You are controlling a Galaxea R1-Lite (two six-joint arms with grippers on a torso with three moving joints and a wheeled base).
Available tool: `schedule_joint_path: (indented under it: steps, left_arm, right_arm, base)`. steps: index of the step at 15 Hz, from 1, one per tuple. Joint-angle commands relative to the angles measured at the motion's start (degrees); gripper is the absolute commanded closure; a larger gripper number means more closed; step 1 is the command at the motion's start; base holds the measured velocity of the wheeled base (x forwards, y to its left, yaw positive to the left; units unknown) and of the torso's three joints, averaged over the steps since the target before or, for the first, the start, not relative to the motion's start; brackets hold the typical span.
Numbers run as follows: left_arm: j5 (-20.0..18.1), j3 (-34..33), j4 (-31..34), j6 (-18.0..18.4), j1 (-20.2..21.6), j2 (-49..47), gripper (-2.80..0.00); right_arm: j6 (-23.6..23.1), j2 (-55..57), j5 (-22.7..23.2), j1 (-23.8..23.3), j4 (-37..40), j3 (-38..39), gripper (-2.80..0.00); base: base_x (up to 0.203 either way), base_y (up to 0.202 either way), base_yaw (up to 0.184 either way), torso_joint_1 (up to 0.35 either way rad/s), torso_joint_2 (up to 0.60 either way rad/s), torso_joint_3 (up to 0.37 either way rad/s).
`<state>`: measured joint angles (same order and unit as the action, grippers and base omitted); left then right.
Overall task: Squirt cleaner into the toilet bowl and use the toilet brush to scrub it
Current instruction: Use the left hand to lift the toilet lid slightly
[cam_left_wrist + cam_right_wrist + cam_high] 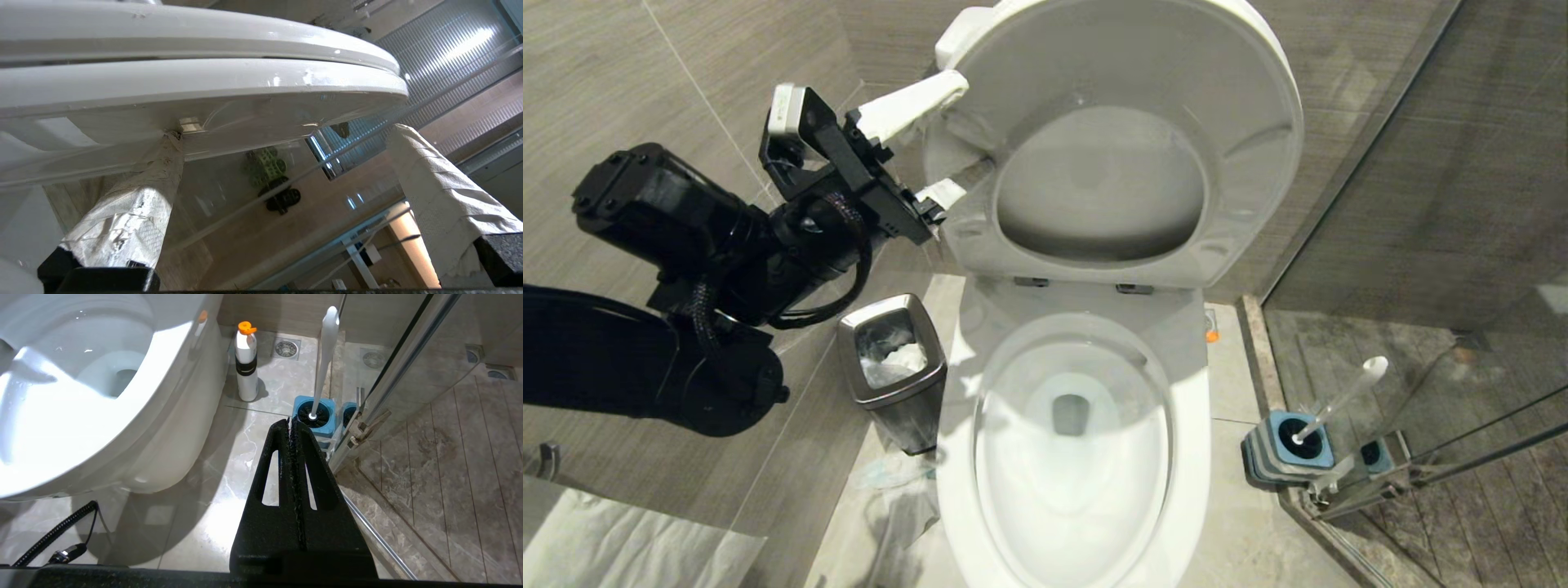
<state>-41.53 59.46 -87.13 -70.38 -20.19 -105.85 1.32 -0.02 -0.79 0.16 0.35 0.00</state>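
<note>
Left gripper (pixel 935 139) spread wide beside raised seat (pixel 1111 147), holding nothing. Right gripper (pixel 291 424) closed, empty; toilet brush (pixel 325 359) just ahead, untouched. Squirting, scrubbing remain.

A steel waste bin (pixel 894 371) with crumpled paper inside stands left of centre. Glass shower door (pixel 1437 269) fills the right. White paper (pixel 621 543) lies lower left.

The toilet bowl (pixel 1086 457) lies open from above, its seat (pixel 1111 147) raised. A steel waste bin (pixel 894 367) crowds its left side. On the right, a glass partition (pixel 1421 245) hems in the toilet brush (pixel 1339 400).
</note>
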Motion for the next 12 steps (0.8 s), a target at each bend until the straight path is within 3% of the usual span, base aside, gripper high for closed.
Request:
schedule_joint_path:
  steps: [1,4,9,12]
  left_arm:
    - [0.74,2.43,-0.54,0.64,0.07,-1.15,-2.80]
    - [2.83,7.61,-0.54,4.12,0.07,-3.13,-2.80]
    - [4.10,14.92,-0.54,15.48,0.07,-10.21,-2.80]
    - [4.41,18.74,-0.54,20.47,-0.30,-14.50,-2.80]
  right_arm:
    - [0.00,0.02,0.00,0.02,0.00,0.09,0.00]
    - [0.00,0.02,0.00,0.02,0.00,0.09,0.00]
    - [0.00,0.02,0.00,0.02,0.00,0.09,0.00]
    - [0.00,0.02,0.00,0.02,0.00,0.09,0.00]
  base:
    - [0.000,0.000,0.000,0.000,0.00,0.000]
    - [0.000,0.000,0.000,0.000,0.00,0.000]
    - [0.000,0.000,0.000,0.000,0.00,0.000]
    - [0.000,0.000,0.000,0.000,0.00,0.000]
